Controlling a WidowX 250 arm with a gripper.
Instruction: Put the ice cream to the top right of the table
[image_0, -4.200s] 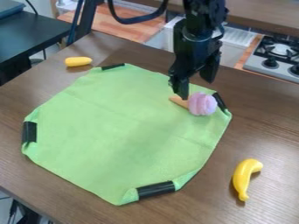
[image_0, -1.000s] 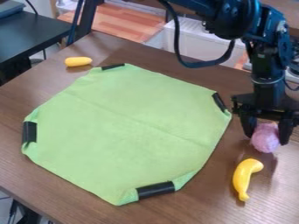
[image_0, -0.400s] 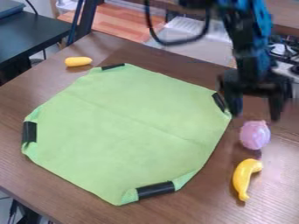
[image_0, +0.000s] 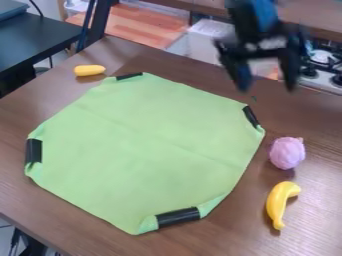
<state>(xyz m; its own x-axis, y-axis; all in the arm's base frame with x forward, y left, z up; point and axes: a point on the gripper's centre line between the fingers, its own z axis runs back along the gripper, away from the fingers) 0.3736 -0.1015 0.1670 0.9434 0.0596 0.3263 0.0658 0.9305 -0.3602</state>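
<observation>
The gripper (image_0: 267, 89) hangs open above the table's far edge, at the upper right, with nothing between its fingers. Below it and slightly right, apart from it, the pink ice cream (image_0: 287, 153) lies on the brown wooden table (image_0: 320, 185), right of the green cloth. Its scoop faces the camera, and the cone is mostly hidden behind it.
A yellow banana (image_0: 280, 204) lies just in front of the ice cream. The green cloth (image_0: 143, 150), with black strips at its corners, covers the middle. A yellow corn-like toy (image_0: 89, 70) sits at the far left. A stove (image_0: 322, 67) stands behind the table.
The ice cream has gone from the cloth's right corner to the table on the right. The gripper has let go of it and moved up and away toward the back left.
</observation>
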